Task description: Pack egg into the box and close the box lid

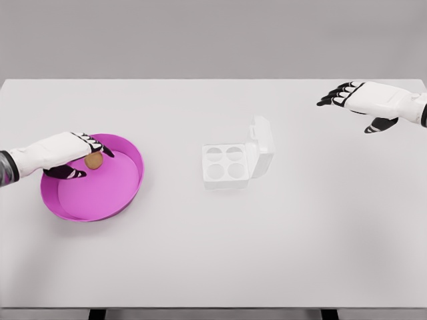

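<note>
The left hand (63, 155) reaches into the shallow round magenta bowl (123, 190), its fingers (90, 141) closing around the small brown egg (93, 161): the pick-up step. Next, by my reading, comes a lift and carry to the open white four-cup egg box (225, 165) mid-bench (300, 253). The right hand (370, 101) hovers far right, fingers loosely spread and holding nothing.

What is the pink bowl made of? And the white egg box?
The round magenta bowl looks like smooth matte plastic: one even colour, thin rim. The white four-cup egg box with its open lid seems moulded plastic or foam; its plain dull surface leaves that open.
</note>
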